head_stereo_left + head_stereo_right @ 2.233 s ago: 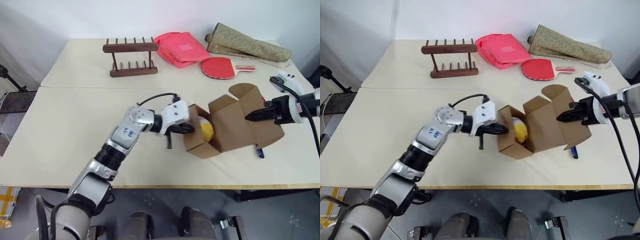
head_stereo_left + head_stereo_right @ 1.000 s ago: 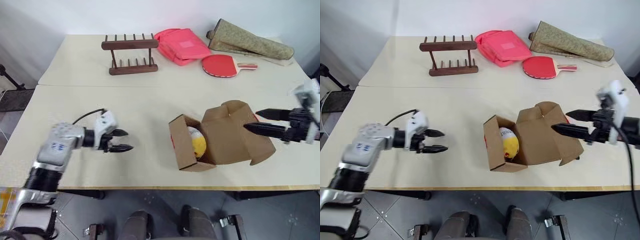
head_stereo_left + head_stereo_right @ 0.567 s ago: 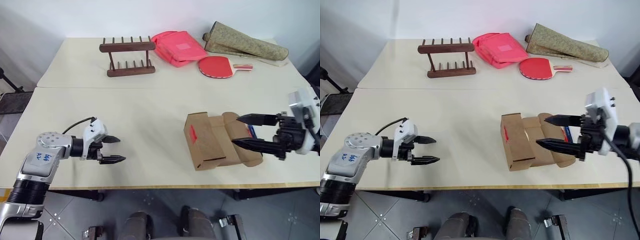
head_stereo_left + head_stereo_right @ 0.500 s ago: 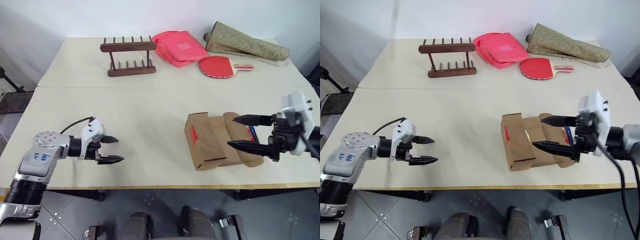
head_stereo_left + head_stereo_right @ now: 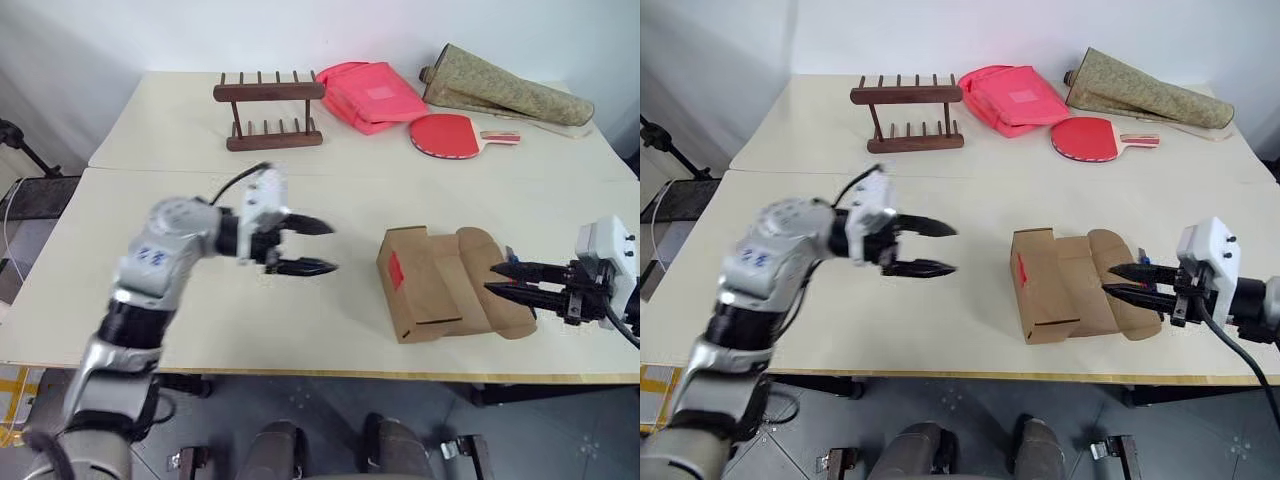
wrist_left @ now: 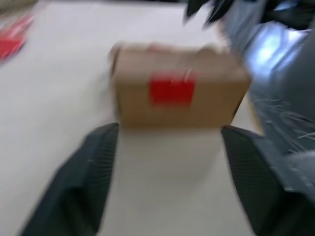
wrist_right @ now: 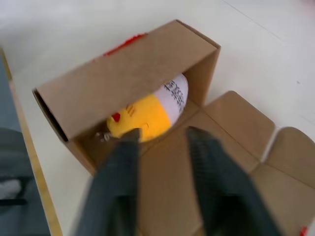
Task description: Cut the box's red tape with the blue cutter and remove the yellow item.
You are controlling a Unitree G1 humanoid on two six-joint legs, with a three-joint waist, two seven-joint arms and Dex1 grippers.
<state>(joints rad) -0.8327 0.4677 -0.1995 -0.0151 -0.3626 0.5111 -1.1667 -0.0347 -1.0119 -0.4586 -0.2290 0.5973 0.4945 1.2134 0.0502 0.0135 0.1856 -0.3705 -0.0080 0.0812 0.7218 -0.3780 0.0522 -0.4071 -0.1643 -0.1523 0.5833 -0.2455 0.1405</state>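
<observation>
Moved since earlier: left gripper (image 5: 312,246), jaws parted and empty, swung in toward the box (image 5: 430,283); right gripper (image 5: 508,279), jaws narrowed, empty, at its splayed flaps. Box opened on worktop (image 5: 300,190). Yellow item (image 7: 142,115) still inside: removal outstanding.

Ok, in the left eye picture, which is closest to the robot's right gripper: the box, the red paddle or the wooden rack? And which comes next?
From the right gripper:
1. The box, right beside it, at the table's near edge.
2. The red paddle, farther back on the table.
3. The wooden rack, farthest, at the back towards the robot's left.
</observation>
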